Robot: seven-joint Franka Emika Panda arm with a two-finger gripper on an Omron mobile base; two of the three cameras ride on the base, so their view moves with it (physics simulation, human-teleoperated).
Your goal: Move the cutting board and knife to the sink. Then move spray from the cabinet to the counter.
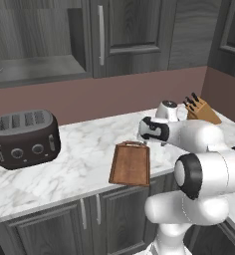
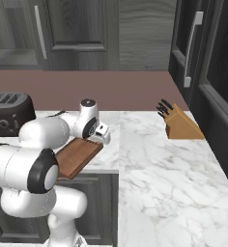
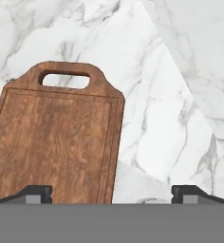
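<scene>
So the cutting board (image 1: 131, 164) is lying flat on the counter (image 1: 84, 159) right at the front edge, well to the right of the toaster (image 1: 24, 137) — the gripper (image 3: 111, 192) hangs over its handle-slot end with jaws spread wide, gripping nothing.

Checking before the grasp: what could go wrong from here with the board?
1. The cutting board overhangs the counter front edge; a push down could tip it off.
2. In the hand view the open gripper sits off the board's right edge, so the fingers may close unevenly.
3. The flat board offers little to pinch.
</scene>
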